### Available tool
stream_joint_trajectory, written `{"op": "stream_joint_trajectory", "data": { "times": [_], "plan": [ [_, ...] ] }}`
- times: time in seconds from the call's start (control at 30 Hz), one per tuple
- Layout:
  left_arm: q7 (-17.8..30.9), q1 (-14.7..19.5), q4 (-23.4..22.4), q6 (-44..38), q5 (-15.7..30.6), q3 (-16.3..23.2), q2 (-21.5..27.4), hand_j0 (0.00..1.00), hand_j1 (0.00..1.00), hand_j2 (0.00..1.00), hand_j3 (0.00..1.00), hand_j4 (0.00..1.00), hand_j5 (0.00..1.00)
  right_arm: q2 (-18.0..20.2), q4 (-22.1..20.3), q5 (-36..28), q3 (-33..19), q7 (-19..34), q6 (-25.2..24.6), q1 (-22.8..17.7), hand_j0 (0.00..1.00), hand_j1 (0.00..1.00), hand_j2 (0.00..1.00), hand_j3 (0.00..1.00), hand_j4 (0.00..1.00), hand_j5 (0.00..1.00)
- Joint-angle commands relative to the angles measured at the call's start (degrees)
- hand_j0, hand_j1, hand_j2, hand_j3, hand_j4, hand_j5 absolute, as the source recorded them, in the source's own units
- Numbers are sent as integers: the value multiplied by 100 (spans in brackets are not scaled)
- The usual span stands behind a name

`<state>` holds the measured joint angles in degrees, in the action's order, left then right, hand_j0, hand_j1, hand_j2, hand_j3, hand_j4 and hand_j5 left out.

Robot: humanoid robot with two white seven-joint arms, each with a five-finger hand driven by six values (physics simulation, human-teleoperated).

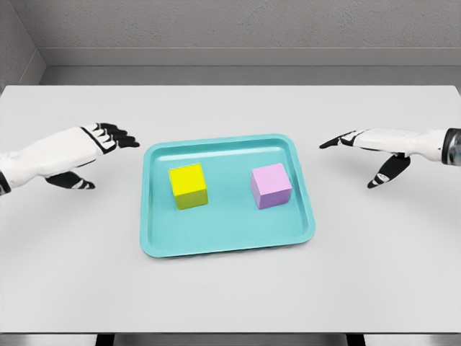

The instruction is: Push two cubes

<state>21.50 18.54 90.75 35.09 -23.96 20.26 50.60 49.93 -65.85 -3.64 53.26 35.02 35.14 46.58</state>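
A yellow cube [189,185] and a pink cube [271,185] sit side by side, apart from each other, inside a shallow teal tray [223,234] at the table's middle. My left hand [101,148] hovers just left of the tray's upper left corner, fingers stretched toward it and holding nothing. My right hand [360,155] is to the right of the tray, fingers extended toward it, thumb hanging down, also holding nothing. Neither hand touches the tray or a cube.
The tray rests on a wide white table [230,295] whose front edge runs along the bottom. A grey wall stands behind the table's far edge.
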Motion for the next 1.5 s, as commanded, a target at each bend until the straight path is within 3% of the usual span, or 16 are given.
{"op": "stream_joint_trajectory", "data": {
  "times": [0.0, 0.03, 0.07, 0.13, 0.33, 0.43, 0.47, 0.5, 0.53, 0.8, 1.03, 1.47],
  "plan": [
    [407, -9, 382, -9, -13, -5, 161, 100, 100, 100, 100, 100, 100, -1, -7, -32, 0, -2, -14, 0, 100, 100, 100, 100, 100, 100],
    [495, -105, 364, -9, -39, -5, 161, 96, 96, 96, 96, 96, 96, -1, -24, -32, 0, -2, -14, 9, 100, 100, 100, 100, 100, 100],
    [618, -141, 373, -9, -21, -5, 170, 81, 81, 81, 81, 81, 81, 16, -24, -32, 0, -2, -14, 18, 100, 100, 100, 100, 100, 100],
    [644, -158, 373, -9, -21, -5, 170, 65, 65, 65, 65, 65, 65, 43, -51, -41, 0, -2, -14, 35, 100, 100, 100, 100, 100, 100],
    [723, -132, 338, -9, -30, -13, 108, 67, 67, 67, 67, 67, 67, 51, -77, -32, 0, -2, -14, 114, 99, 99, 99, 99, 99, 99],
    [908, -88, -5, -9, -39, -110, 64, 67, 67, 67, 67, 67, 67, 25, -147, 3, 1, -2, -14, 114, 42, 42, 42, 42, 42, 42],
    [908, -79, -119, -9, -39, -189, -23, 67, 67, 67, 67, 67, 67, 25, -174, 3, 0, -2, -14, 114, 28, 28, 28, 28, 28, 28],
    [917, -70, -146, -9, -48, -207, -85, 67, 67, 67, 67, 67, 67, 8, -174, 3, -8, -2, -14, 114, 17, 17, 17, 17, 17, 17],
    [926, -70, -216, -9, -65, -189, -225, 67, 67, 67, 67, 67, 67, -1, -200, 3, -8, -2, -14, 123, 13, 13, 13, 13, 13, 13],
    [1154, -70, -216, -9, -285, -119, -964, 67, 67, 67, 67, 67, 67, -124, -648, 390, 44, -2, -14, 176, 10, 10, 10, 10, 10, 10],
    [1154, -61, -234, -9, -311, -128, -973, 66, 66, 66, 66, 66, 66, -669, -631, 909, 730, -2, -14, 580, 10, 10, 10, 10, 10, 10],
    [1154, -18, -321, -9, -329, -119, -1175, 65, 65, 65, 65, 65, 65, -687, -499, 1243, 897, -2, -14, 598, 10, 10, 10, 10, 10, 10]
  ]
}}
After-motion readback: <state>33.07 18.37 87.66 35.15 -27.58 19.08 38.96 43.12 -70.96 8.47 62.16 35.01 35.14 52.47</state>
